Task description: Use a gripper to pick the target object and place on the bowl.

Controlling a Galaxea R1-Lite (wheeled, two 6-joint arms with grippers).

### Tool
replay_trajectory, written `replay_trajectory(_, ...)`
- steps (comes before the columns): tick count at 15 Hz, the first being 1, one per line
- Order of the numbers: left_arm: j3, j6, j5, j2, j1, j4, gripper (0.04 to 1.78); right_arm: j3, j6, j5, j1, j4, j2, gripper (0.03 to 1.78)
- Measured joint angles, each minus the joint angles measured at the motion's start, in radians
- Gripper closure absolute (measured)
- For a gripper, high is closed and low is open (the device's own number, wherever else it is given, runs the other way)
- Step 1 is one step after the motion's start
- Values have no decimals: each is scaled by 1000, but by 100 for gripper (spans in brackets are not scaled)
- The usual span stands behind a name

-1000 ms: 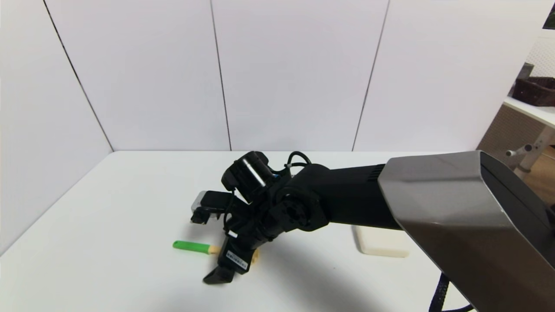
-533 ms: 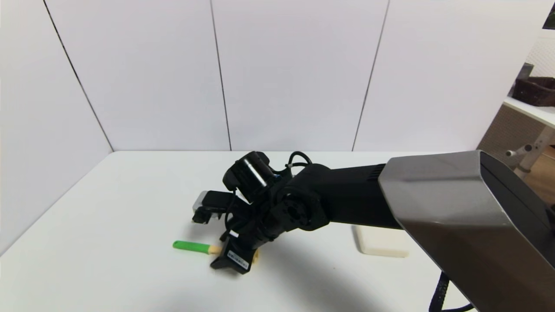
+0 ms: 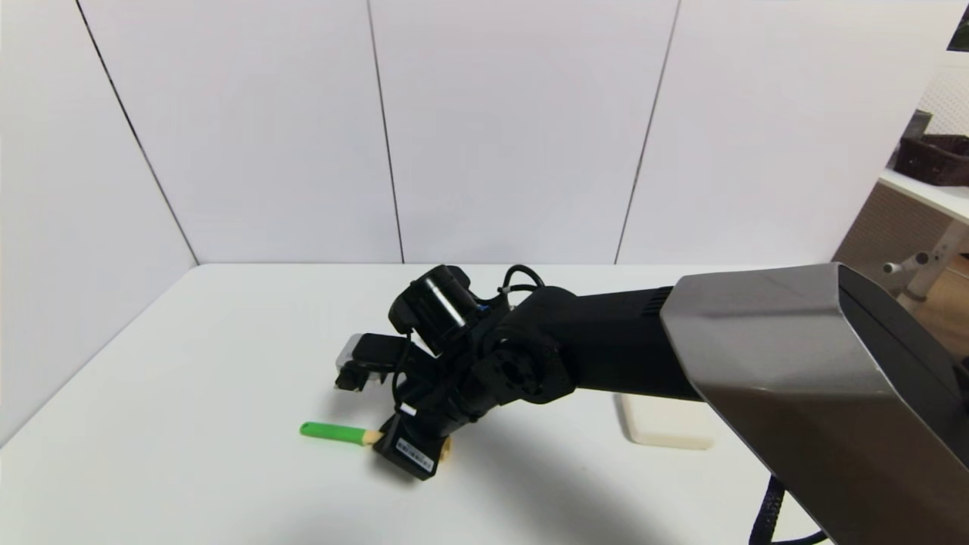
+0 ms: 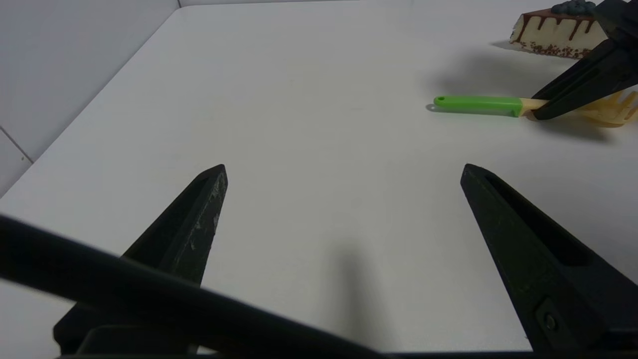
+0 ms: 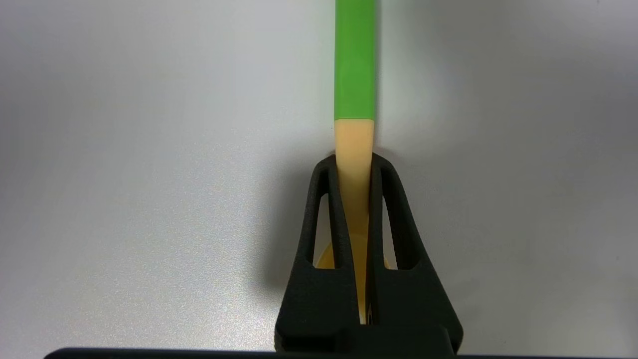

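Note:
The pasta spoon [image 3: 333,432] lies on the white table, green handle pointing left, its pale yellow head mostly hidden under my right gripper [image 3: 394,448]. In the right wrist view the right gripper [image 5: 354,162] is shut on the spoon's yellow neck [image 5: 354,144], just behind the green handle [image 5: 354,60]. The left wrist view shows the spoon [image 4: 476,104] resting on the table with the right gripper's finger [image 4: 573,92] over it. My left gripper [image 4: 344,172] is open and empty, low over bare table well short of the spoon. No bowl clearly shows.
A low beige object [image 3: 666,433] sits partly hidden under my right arm; I cannot tell whether it is a bowl or a block. A toy cake slice [image 4: 553,30] lies beyond the spoon. White walls close the back and left of the table [image 3: 189,363].
The right gripper's fingers have closed from a wide spread onto the spoon's neck. The spoon's handle has barely shifted. The arm itself has hardly moved.

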Motion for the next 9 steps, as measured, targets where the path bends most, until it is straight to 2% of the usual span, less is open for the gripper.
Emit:
replay_trajectory(5, 0, 0, 0, 0, 0, 0, 13, 0, 7, -2, -6, 12, -28, 170)
replay_trajectory(9, 0, 0, 0, 0, 0, 0, 13, 21, 36, 3, -49, 4, -114, 170)
